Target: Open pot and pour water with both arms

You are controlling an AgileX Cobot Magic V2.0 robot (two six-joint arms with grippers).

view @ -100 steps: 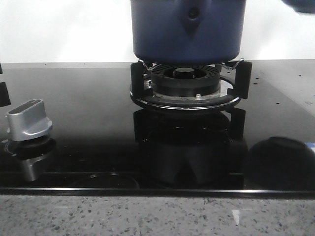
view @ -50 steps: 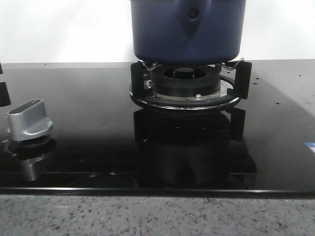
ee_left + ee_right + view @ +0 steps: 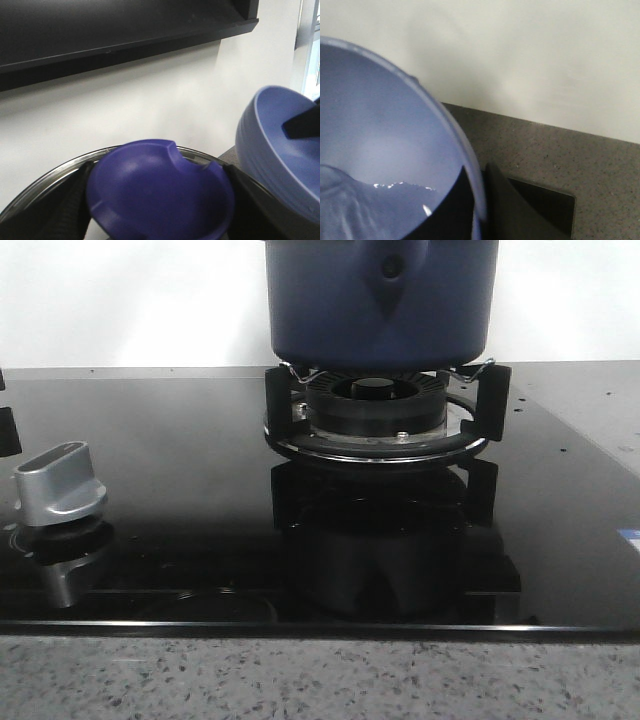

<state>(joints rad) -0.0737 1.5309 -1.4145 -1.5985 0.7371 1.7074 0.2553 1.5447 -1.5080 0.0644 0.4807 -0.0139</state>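
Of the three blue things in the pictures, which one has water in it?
The lighter blue bowl, held by the right arm: water glints inside it. The pot on the burner shows only its outside, and the dark blue lid knob holds nothing.

A glossy black cooktop (image 3: 170, 460) carries a burner stand (image 3: 385, 425) and a silver knob (image 3: 60, 485).

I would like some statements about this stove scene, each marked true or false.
1. The pot sits on the burner. True.
2. A silver knob stands left of the burner. True.
3. The bowl in the right wrist view is empty. False: it holds water.
4. The stove top is white. False: it is glossy black.
5. The left gripper holds a red lid. False: the knob between its fingers is blue.
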